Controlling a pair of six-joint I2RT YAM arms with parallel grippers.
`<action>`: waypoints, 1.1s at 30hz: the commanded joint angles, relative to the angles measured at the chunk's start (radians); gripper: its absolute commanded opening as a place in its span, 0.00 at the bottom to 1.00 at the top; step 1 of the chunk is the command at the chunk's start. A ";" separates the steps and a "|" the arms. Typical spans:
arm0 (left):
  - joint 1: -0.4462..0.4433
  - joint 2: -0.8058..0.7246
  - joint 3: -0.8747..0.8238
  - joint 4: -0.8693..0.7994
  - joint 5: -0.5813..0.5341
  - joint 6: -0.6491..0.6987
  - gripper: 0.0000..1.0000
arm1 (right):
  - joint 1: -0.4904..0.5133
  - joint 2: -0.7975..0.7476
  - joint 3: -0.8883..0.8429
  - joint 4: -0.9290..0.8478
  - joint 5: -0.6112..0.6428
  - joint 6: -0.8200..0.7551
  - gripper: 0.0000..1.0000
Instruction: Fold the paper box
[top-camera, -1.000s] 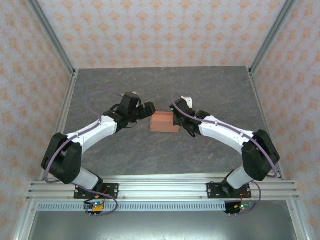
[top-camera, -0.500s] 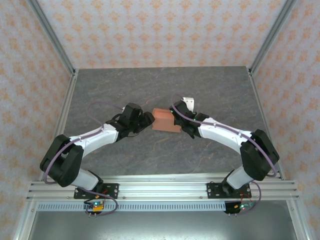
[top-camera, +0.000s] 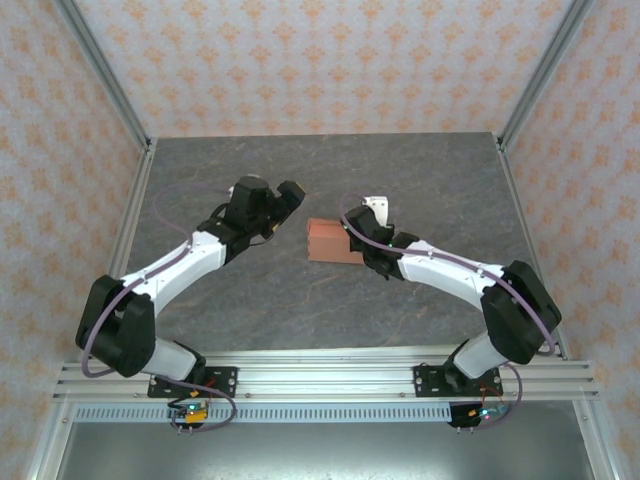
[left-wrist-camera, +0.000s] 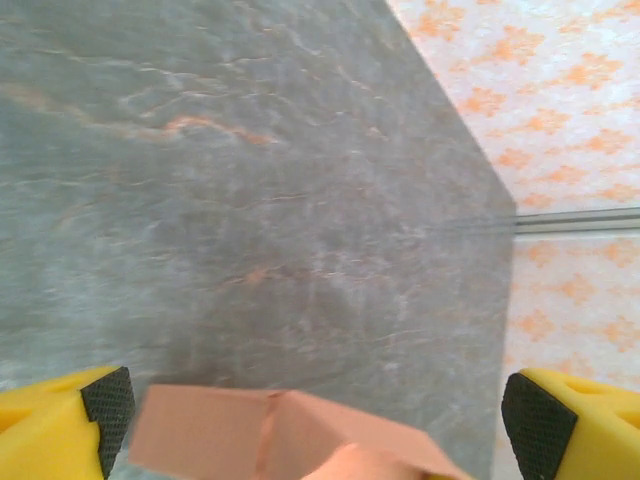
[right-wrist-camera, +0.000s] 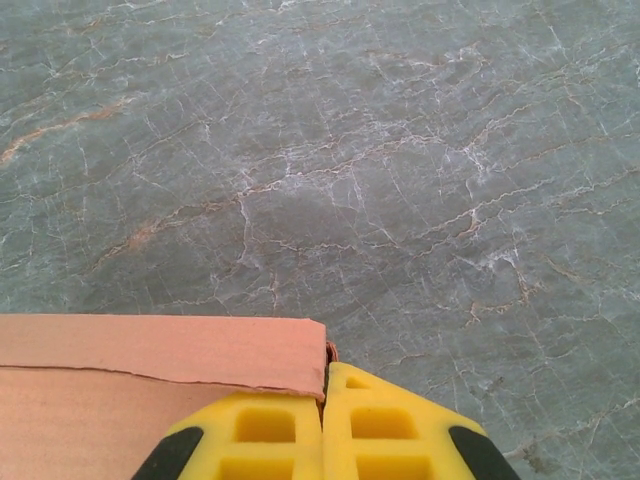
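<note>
The paper box is seen on the grey table near its middle, its long axis running left to right; it appears closed into a low block, though a raised flap is seen at its left end in the left wrist view. Its right end is met by the right gripper, whose fingers are pressed together, seemingly with the card's edge nipped between them. The left gripper is held spread, its pads wide apart, clear of the box; the box lies to its right and nearer. Half a second ago that gripper was against the box's left end; it has been drawn back, while the box has barely shifted.
</note>
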 joint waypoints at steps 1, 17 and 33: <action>-0.030 0.063 0.040 -0.013 0.011 -0.067 0.96 | 0.016 -0.024 -0.032 0.030 0.058 -0.021 0.05; -0.193 0.097 -0.115 0.025 -0.162 -0.283 0.46 | 0.020 -0.023 -0.088 0.082 0.090 0.064 0.06; -0.199 -0.031 -0.058 0.045 -0.173 0.116 1.00 | 0.020 -0.041 -0.108 0.109 0.071 0.055 0.09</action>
